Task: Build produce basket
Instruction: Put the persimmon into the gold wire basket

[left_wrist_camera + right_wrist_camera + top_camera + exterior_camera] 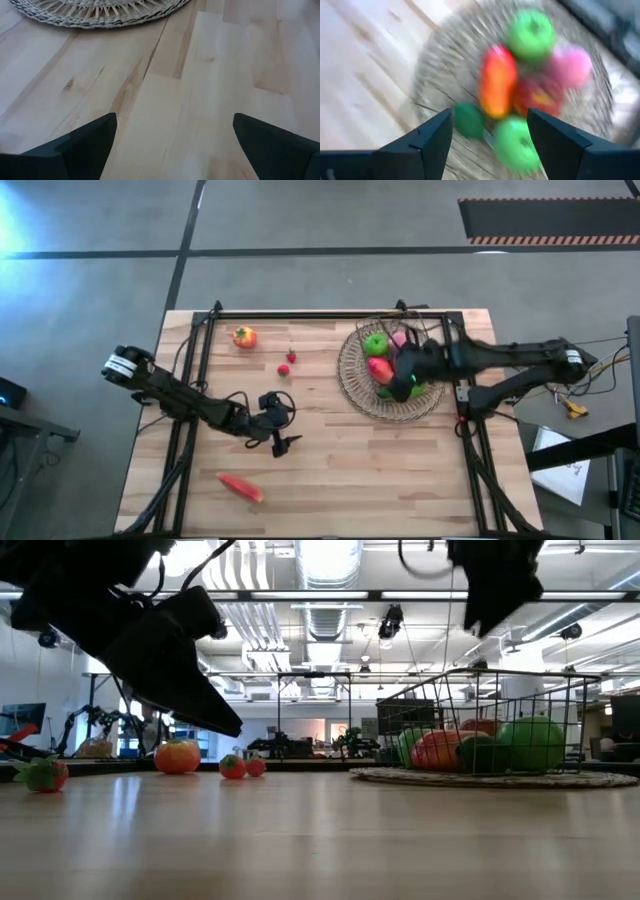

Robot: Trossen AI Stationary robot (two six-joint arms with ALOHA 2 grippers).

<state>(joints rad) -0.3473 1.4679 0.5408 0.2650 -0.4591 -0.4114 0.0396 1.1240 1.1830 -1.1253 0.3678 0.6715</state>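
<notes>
The round tan mat [352, 380] lies flat on the table's right side. On it lie two green apples [530, 35] [515, 145], an orange-red piece [496, 80], a pink peach [572, 65] and a dark green lime [468, 120]. My right gripper [490, 125] hangs open above the basket, with nothing between its fingers. On the bare wood rest a tomato [244, 337], three strawberries [288, 363] and a long red pepper [240, 487]. My left gripper [281, 432] stands open over bare wood at the table's middle, right of the pepper and left of the basket.
A dark wire basket stands on the round tan mat, around the produce. Black rails [190, 380] run along the table's left, far and right sides. Bare wood [380, 470] lies between the pepper and the table's right edge.
</notes>
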